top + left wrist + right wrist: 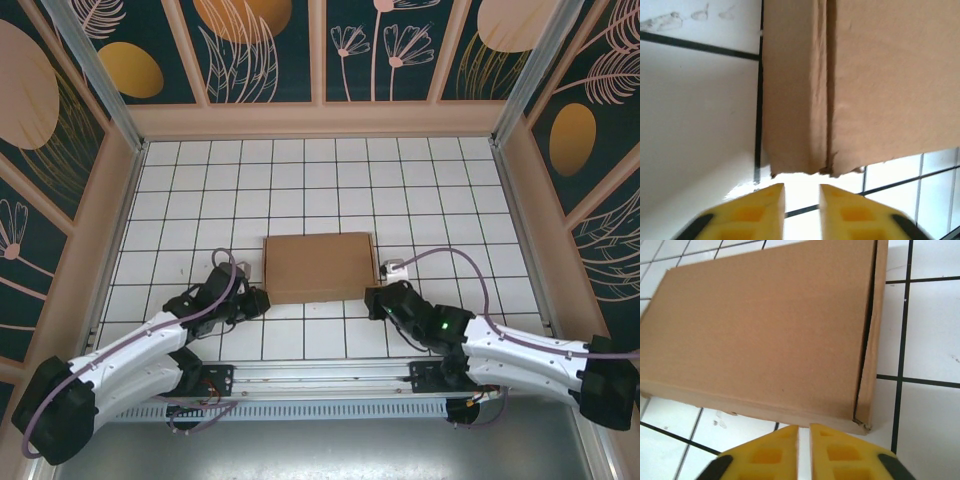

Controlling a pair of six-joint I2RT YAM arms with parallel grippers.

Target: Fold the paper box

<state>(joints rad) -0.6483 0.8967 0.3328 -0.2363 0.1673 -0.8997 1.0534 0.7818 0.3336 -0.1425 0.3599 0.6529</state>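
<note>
My left end effector (255, 300) sits low, just off the box's (320, 267) near-left corner. In the left wrist view its yellow fingers (771, 200) stand a little apart with nothing between them, aimed at the box's (865, 85) ragged near edge, where a seam runs along the left end. I judge that's a good spot for pressing a side flap home.

The box lies flat in the middle of the tiled worktop (200, 180), lid down, looking like a closed shallow carton. I'd say the folding is nearly done.

My right end effector (378, 300) mirrors the left one at the near-right corner. Its fingers (782, 440) are almost together, only a slit showing, and hold nothing. From there I see the box's (765, 325) right side panel standing slightly proud, with a dark gap beside the lid.
</note>
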